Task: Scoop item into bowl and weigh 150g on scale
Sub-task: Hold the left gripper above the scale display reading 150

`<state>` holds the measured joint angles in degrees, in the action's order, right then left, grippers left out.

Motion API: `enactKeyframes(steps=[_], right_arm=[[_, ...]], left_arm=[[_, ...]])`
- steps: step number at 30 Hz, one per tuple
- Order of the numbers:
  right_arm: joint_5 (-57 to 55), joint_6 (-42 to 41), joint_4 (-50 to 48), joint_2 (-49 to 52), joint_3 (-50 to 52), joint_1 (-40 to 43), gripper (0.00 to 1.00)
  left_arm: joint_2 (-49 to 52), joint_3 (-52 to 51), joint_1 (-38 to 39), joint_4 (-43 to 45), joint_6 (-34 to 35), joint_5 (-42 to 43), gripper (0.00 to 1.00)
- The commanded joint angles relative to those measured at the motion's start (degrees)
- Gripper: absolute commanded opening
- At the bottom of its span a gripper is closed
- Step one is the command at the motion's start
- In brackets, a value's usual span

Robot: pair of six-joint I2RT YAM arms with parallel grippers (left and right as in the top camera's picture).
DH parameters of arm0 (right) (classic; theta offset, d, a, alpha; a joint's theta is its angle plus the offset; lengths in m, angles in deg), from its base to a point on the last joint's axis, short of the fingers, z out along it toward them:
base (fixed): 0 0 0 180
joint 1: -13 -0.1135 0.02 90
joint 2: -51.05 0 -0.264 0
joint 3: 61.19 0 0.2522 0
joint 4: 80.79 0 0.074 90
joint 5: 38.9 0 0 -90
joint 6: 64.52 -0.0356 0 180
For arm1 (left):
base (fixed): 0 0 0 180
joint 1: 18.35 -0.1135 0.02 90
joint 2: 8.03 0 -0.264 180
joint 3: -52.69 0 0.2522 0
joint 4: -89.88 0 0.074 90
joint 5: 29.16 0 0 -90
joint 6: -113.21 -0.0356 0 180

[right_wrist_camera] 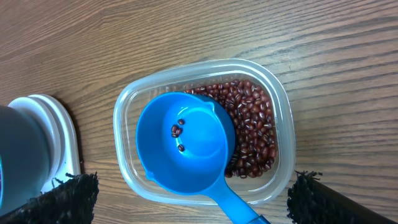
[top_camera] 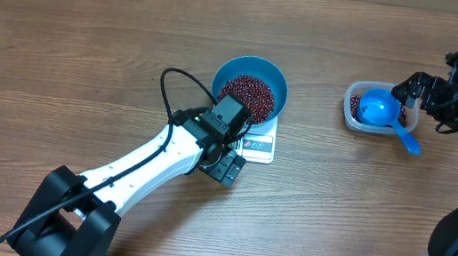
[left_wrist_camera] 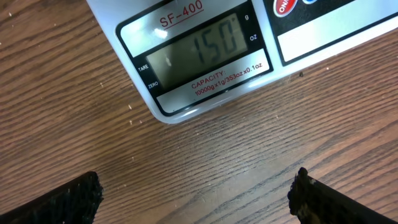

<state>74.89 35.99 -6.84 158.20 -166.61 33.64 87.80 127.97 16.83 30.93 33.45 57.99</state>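
Now the scale (top_camera: pixel 262 147) showed 150 in its grey window, so the weighing looked done. The blue bowl (top_camera: pixel 277 79) sat on top of the scale, near the middle of the counter (top_camera: pixel 63 33). The beans (top_camera: pixel 248 95) lay in it in a dark red heap.

The left fingers (top_camera: pixel 225 167) hung just in front of the scale, low over the counter. They were spread wide apart and had nothing between them. The right fingers (top_camera: pixel 415 86) were far off to the side, above the clear tub (right_wrist_camera: pixel 281 93). They were wide apart too and held nothing. The little blue scoop (right_wrist_camera: pixel 183 140) rested in the tub on the leftover beans, with only a few beans inside it.

The job at this point was to read the number well. I think the best way was to keep both arms off the bowl and off the scale, because even a small push would change the number. It would also help to keep the left arm steady, so the window was sharp and easy to read. The scale was probably set to grams, but the tiny mark beside the number was too faint to be sure. If the number held at 150, no more beans were needed.
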Motion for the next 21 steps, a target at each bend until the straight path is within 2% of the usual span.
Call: enactKeyframes(steps=[1,21], right_arm=[[0.7,0.0,-0.1,-0.3,-1.4,0.4,1.00],[0.7,0.0,-0.1,-0.3,-1.4,0.4,1.00]], left_arm=[[-0.5,0.1,0.1,0.5,0.7,-0.6,1.00],[-0.5,0.4,0.1,0.5,0.1,-0.5,0.99]])
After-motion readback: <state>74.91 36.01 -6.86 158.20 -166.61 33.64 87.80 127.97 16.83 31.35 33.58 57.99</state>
